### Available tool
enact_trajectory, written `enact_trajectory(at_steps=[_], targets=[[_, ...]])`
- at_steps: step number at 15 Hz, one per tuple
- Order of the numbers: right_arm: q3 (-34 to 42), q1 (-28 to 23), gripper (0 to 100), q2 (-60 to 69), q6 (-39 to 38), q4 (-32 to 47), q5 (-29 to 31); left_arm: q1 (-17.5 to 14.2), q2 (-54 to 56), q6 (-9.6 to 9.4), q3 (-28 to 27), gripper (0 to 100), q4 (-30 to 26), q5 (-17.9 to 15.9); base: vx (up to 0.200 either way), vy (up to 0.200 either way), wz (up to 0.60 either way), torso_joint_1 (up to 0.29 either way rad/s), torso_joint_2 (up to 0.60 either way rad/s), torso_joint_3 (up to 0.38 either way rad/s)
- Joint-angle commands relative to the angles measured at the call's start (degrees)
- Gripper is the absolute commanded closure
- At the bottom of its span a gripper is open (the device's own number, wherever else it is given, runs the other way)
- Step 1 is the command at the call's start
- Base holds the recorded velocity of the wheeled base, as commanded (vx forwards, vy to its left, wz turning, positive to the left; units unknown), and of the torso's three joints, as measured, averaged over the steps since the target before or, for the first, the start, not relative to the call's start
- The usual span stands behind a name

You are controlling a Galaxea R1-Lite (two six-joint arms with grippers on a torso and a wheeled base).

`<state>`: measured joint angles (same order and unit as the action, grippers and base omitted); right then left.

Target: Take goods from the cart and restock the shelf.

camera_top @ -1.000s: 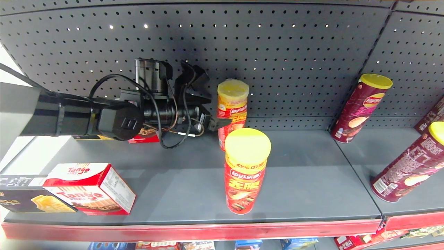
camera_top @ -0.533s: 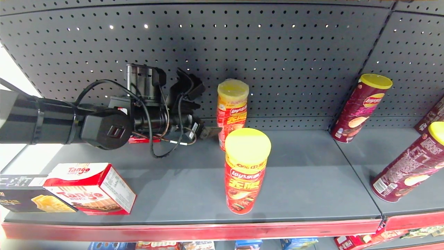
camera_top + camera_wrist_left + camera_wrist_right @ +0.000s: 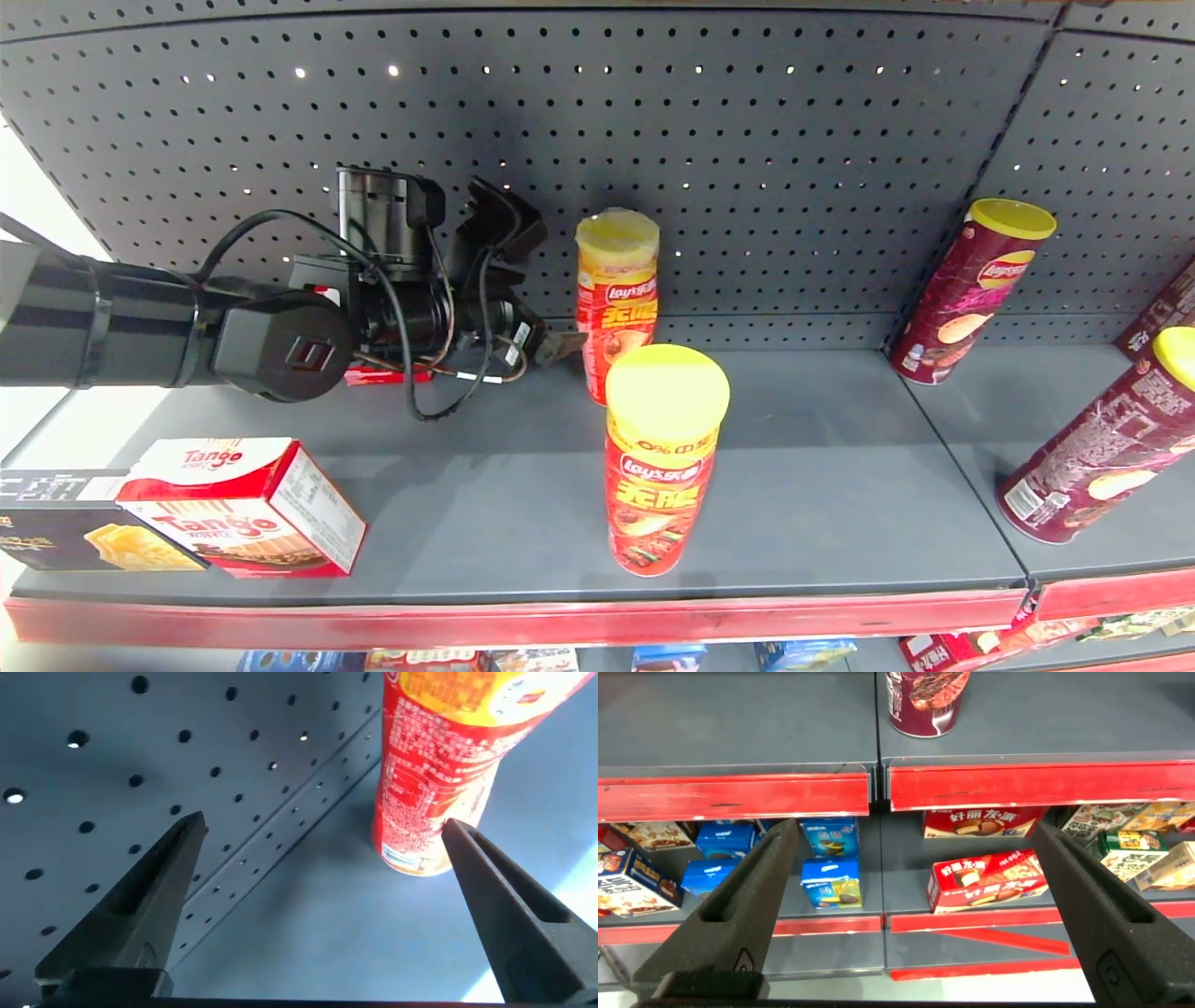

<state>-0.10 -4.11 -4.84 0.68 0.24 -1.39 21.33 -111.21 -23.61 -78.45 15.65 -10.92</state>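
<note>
Two red chip cans with yellow lids stand on the grey shelf (image 3: 822, 485). The front can (image 3: 661, 457) is near the shelf edge; the rear can (image 3: 614, 299) stands by the pegboard and leans slightly. My left gripper (image 3: 558, 347) hangs just left of the rear can's lower half, with a fingertip at or almost at its side. In the left wrist view this gripper (image 3: 322, 826) is open, and the rear can (image 3: 439, 775) stands beyond its fingertips, not between them. My right gripper (image 3: 915, 829) is open and holds nothing, in front of the lower shelves.
Two maroon chip cans (image 3: 971, 289) (image 3: 1092, 457) stand on the right shelf section. A red-and-white wafer box (image 3: 247, 509) and a dark box (image 3: 75, 537) lie front left. A red box (image 3: 383, 375) sits behind my left arm. Snack boxes (image 3: 985, 877) fill the lower shelves.
My left arm has drawn back to the left, away from the rear can. That can has shifted a little to the left and now leans.
</note>
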Motion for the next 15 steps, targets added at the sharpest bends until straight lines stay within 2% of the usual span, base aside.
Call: enact_trajectory(at_steps=[1, 4, 7, 15], targets=[[0.0, 0.0, 0, -0.1, 0.0, 0.0, 0.0, -0.1, -0.2, 0.06, 0.0, 0, 0.1, 0.2, 0.0, 0.0, 0.0, 0.0, 0.0, 0.0], [0.0, 0.0, 0, -0.1, 0.0, 0.0, 0.0, -0.3, -0.6, 0.23, -0.4, 0, 0.1, 1.3, 0.0, 0.0, 0.0, 0.0, 0.0, 0.0], [0.0, 0.0, 0, -0.1, 0.0, 0.0, 0.0, -0.2, -1.5, 2.17, -1.5, 0, 0.2, 2.5, 0.0, 0.0, 0.0, 0.0, 0.0, 0.0], [0.0, 0.0, 0, -0.1, 0.0, 0.0, 0.0, -0.2, -2.5, 2.26, -2.1, 0, 1.7, 6.0, 0.0, 0.0, 0.0, 0.0, 0.0, 0.0]])
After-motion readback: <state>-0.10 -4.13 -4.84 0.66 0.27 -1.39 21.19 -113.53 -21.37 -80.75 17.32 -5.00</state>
